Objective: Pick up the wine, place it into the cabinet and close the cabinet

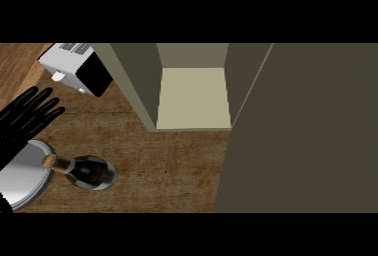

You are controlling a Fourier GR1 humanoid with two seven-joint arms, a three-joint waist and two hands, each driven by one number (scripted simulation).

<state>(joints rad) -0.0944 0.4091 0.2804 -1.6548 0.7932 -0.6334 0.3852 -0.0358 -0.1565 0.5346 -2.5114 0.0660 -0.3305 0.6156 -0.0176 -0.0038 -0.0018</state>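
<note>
The wine bottle (87,171) stands on the wooden counter at the lower left, dark glass with a tan cork top pointing toward my left forearm. My left hand (29,114) is up and to the left of the bottle, fingers straight and spread, holding nothing and apart from the bottle. The cabinet (193,97) is open at the top centre, showing a pale bare shelf inside. Its open door (303,130) is a large dark olive panel filling the right side. My right hand does not show.
A white and black appliance (75,68) sits at the back left, just left of the cabinet's side wall. Bare wooden counter (173,170) lies between the bottle and the open door.
</note>
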